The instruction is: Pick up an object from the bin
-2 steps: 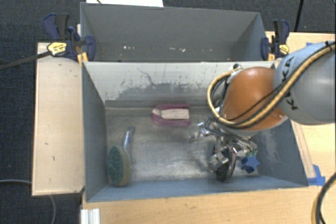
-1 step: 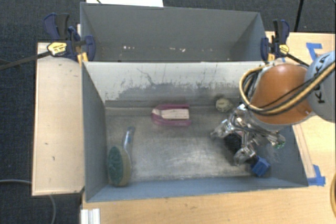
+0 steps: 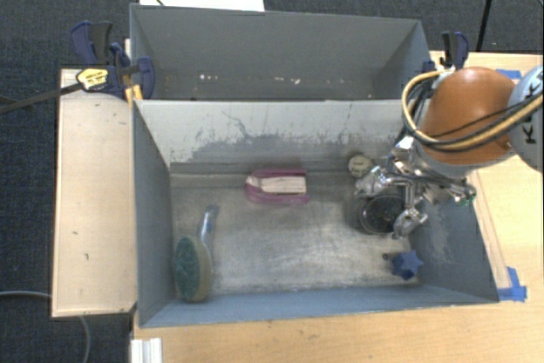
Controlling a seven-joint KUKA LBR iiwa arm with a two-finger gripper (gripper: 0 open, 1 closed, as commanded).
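Note:
My gripper (image 3: 393,201) hangs low over the right side of the bin, directly above a dark round thing (image 3: 376,217) that lies on the floor beneath its metal fingers. Whether the fingers touch that thing I cannot tell. A small pale round object (image 3: 359,165) lies just behind the gripper near the back wall. A small blue piece (image 3: 405,264) sits on the floor in front of the gripper, near the front right corner.
A pink and purple flat pack (image 3: 277,186) lies at the middle back. A green-headed brush with a clear handle (image 3: 195,263) lies at the front left. The arm's orange cover and cables hang over the bin's right wall.

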